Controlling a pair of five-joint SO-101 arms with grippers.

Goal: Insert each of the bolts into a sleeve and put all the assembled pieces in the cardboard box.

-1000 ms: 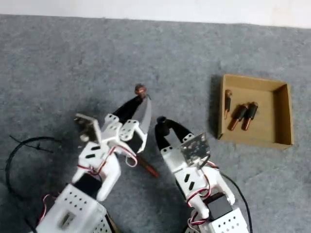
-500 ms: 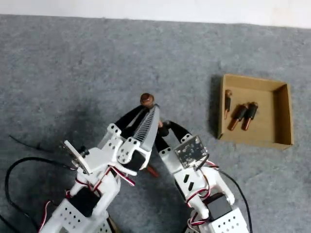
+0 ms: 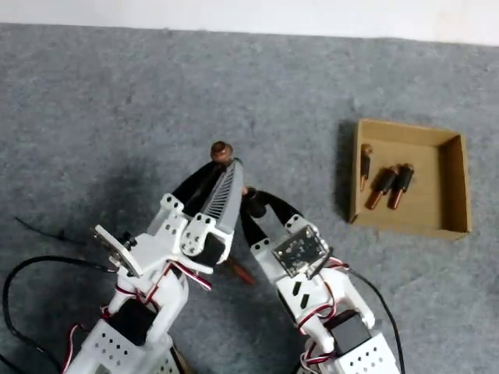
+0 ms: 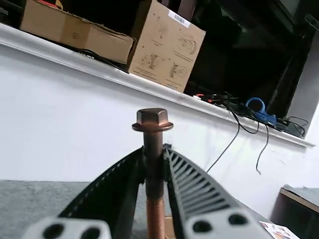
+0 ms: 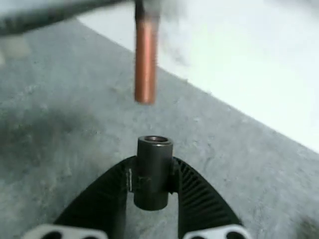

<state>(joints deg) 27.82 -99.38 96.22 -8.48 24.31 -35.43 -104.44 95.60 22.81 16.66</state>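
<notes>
Just above the sleeve (image 5: 154, 174), being gripped upright by the right gripper (image 5: 153, 164), the bolt (image 5: 145, 64) is being clamped in the left gripper (image 4: 153, 148). Lowered off-centre, it risks being jammed on the rim.

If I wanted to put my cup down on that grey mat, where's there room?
The far mat is bare right across, and so is the patch just left of the box. The near middle is crowded: left gripper with bolt, right gripper with sleeve, a loose bolt beside them.
</notes>
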